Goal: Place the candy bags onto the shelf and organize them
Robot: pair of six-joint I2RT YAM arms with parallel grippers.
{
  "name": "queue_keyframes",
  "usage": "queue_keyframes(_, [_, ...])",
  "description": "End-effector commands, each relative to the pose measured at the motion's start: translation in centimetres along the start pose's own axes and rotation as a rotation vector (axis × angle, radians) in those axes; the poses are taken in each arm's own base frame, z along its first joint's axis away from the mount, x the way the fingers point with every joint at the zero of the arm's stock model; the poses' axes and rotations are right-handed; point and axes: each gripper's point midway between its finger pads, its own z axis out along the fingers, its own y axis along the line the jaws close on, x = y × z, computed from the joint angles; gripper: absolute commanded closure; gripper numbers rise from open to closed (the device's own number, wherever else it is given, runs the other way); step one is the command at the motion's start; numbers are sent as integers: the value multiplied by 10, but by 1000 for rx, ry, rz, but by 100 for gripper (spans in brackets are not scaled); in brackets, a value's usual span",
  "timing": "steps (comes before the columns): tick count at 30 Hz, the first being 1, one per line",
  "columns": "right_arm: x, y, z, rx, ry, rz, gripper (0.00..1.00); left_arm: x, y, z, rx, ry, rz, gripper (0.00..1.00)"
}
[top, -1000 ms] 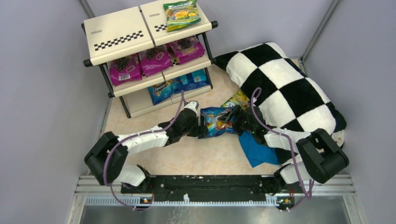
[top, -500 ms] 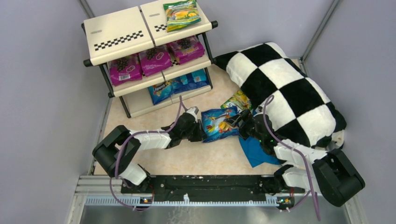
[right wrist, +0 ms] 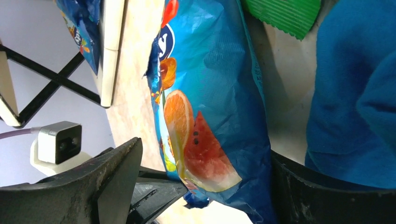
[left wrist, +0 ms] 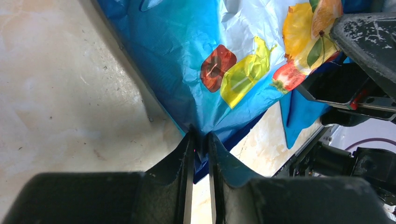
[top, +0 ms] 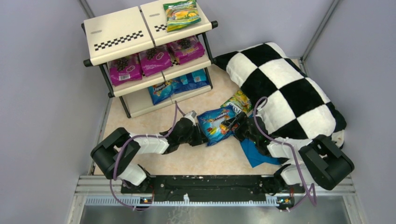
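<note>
A blue candy bag (top: pixel 215 125) with fruit pictures lies on the floor between my two arms. My left gripper (top: pixel 201 133) is shut on its near-left corner; in the left wrist view the fingertips (left wrist: pixel 189 142) pinch the blue foil (left wrist: pixel 187 51). My right gripper (top: pixel 233 125) is open, and the bag's other end (right wrist: pixel 210 107) sits between its wide-spread fingers (right wrist: pixel 116 177), against the right one. The shelf (top: pixel 119 35) stands at the back left. It holds a green-yellow bag (top: pixel 181 14) on top, three magenta bags (top: pixel 155 59) in the middle and blue bags (top: pixel 180 84) at the bottom.
A second green-yellow bag (top: pixel 238 100) lies on the floor against the checkered pillow (top: pixel 285 88), which fills the right side. A plain blue cloth (top: pixel 256 151) lies under my right arm. The shelf's lower panel (right wrist: pixel 109 51) shows at the left of the right wrist view.
My left gripper closed on the blue bag's corner. The bag has stayed in about the same spot. The right arm shifted its elbow while its jaws stayed spread.
</note>
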Motion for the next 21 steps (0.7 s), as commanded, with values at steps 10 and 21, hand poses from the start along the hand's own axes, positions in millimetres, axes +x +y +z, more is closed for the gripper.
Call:
queue_keyframes(10, [-19,36,-1,-130,-86,-145,26,-19,-4,-23,-43,-82,117,69])
queue_keyframes(21, [16,33,26,-176,113,-72,25,-4,0,1,-16,-11,92,30])
